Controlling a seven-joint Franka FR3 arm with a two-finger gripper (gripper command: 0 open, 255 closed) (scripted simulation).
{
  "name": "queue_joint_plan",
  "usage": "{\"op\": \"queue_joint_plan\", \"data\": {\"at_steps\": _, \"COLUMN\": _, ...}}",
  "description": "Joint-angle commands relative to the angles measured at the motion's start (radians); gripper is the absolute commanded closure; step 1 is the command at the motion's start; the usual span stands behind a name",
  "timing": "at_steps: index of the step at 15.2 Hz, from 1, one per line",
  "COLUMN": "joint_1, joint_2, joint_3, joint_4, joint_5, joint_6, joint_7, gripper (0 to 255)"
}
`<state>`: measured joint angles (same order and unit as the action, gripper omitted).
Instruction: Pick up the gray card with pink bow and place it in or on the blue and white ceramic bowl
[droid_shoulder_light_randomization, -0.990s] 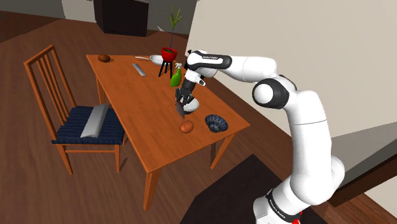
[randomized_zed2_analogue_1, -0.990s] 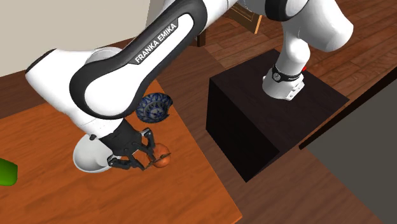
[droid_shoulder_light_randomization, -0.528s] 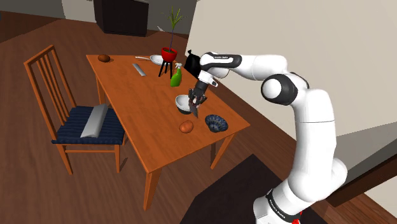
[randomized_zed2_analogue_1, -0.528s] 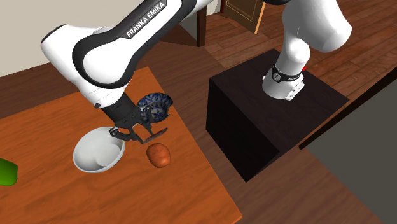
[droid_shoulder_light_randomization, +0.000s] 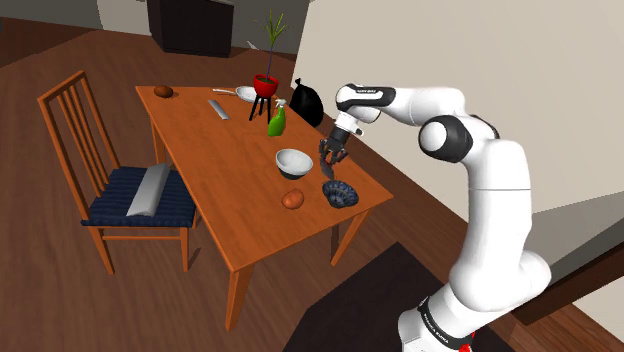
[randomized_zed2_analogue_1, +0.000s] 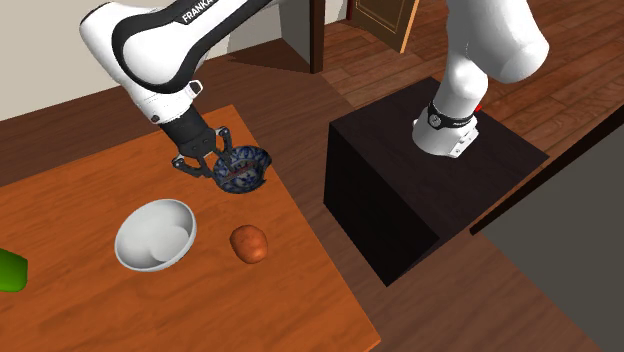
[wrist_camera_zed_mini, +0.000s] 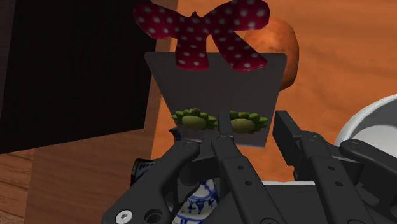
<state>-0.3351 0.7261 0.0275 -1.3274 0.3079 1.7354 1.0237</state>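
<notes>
My black gripper (wrist_camera_zed_mini: 219, 137) is shut on the lower edge of a grey card (wrist_camera_zed_mini: 216, 83). The card carries a red-pink polka-dot bow (wrist_camera_zed_mini: 207, 28) at its far end and a green flower strip near my fingers. The blue and white patterned bowl (droid_shoulder_light_randomization: 340, 193) stands near the table's right corner in the shoulder view. My gripper (droid_shoulder_light_randomization: 332, 160) hangs just above and slightly behind the bowl. In the second exterior view my gripper (randomized_zed2_analogue_1: 205, 165) is right beside the bowl (randomized_zed2_analogue_1: 248, 168), at its left rim. Part of the bowl (wrist_camera_zed_mini: 197, 200) shows under my fingers.
A white bowl (droid_shoulder_light_randomization: 293, 161) and a brown round object (droid_shoulder_light_randomization: 293, 199) lie close by on the wooden table (droid_shoulder_light_randomization: 215, 190). Farther back stand a green spray bottle (droid_shoulder_light_randomization: 276, 121), a red plant pot (droid_shoulder_light_randomization: 265, 84) and a black bag (droid_shoulder_light_randomization: 307, 101). A chair (droid_shoulder_light_randomization: 120, 190) stands beside the table.
My gripper has carried the card from over the brown object and white bowl toward the shoulder view's right, ending next to the blue and white bowl.
</notes>
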Motion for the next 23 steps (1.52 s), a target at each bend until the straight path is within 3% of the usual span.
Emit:
{"op": "queue_joint_plan", "data": {"at_steps": 1, "joint_1": -0.029, "joint_2": 0.010, "joint_3": -0.010, "joint_4": 0.017, "joint_5": -0.006, "joint_6": -0.019, "joint_7": -0.033, "gripper": 255}}
{"op": "queue_joint_plan", "data": {"at_steps": 9, "joint_1": -0.141, "joint_2": 0.070, "joint_3": -0.050, "joint_4": 0.130, "joint_5": -0.030, "joint_6": -0.108, "joint_7": -0.151, "gripper": 255}}
{"op": "queue_joint_plan", "data": {"at_steps": 23, "joint_1": -0.138, "joint_2": 0.158, "joint_3": -0.048, "joint_4": 0.096, "joint_5": -0.024, "joint_6": 0.011, "joint_7": -0.180, "gripper": 255}}
